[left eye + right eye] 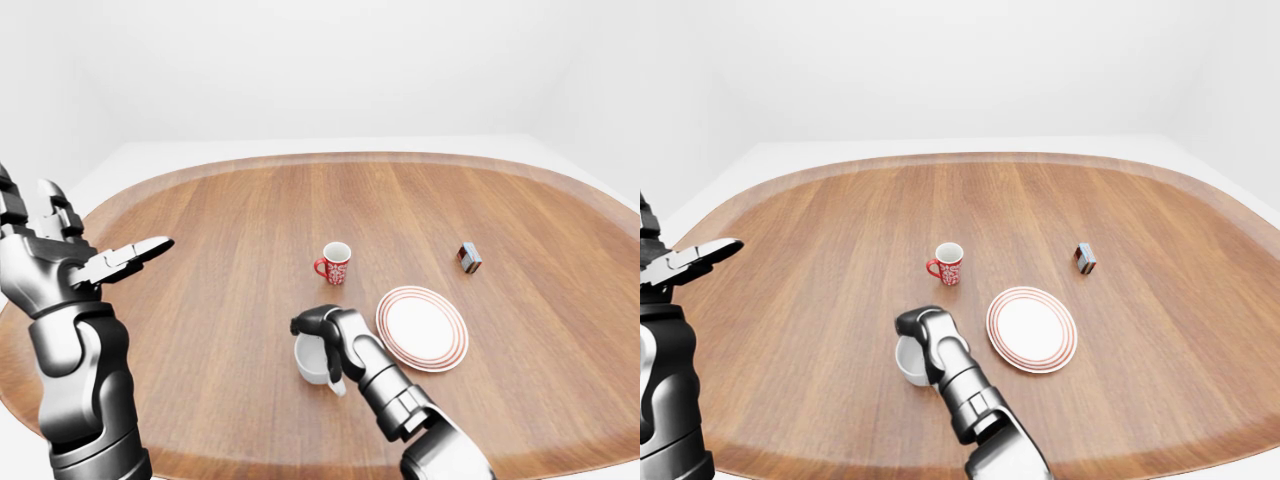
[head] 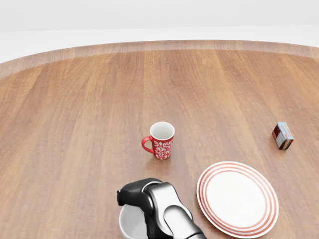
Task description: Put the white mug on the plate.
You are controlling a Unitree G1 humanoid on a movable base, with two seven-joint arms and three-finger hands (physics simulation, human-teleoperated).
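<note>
Gripping the white mug [image 1: 312, 362] at its rim, the right hand [image 1: 328, 330] risks slipping; the plate [image 1: 422, 328] lies just right, the left hand [image 1: 60, 255] is held open.

The table [image 1: 230, 230] is showing smooth, satin wood grain — the white mug [image 1: 312, 362] and plate [image 1: 422, 328] are looking like glossy ceramic.

Mugs: two, namely one white mug [image 1: 312, 361] and one red patterned mug [image 2: 160, 140]. Plates: one, a red-ringed plate [image 2: 238, 197]. Small boxes: one small box [image 2: 282, 135], possibly a carton, too small to read. Tables: one wooden table [image 1: 230, 240]. Robot hands: two, left hand [image 1: 70, 255] and right hand [image 1: 328, 335].
</note>
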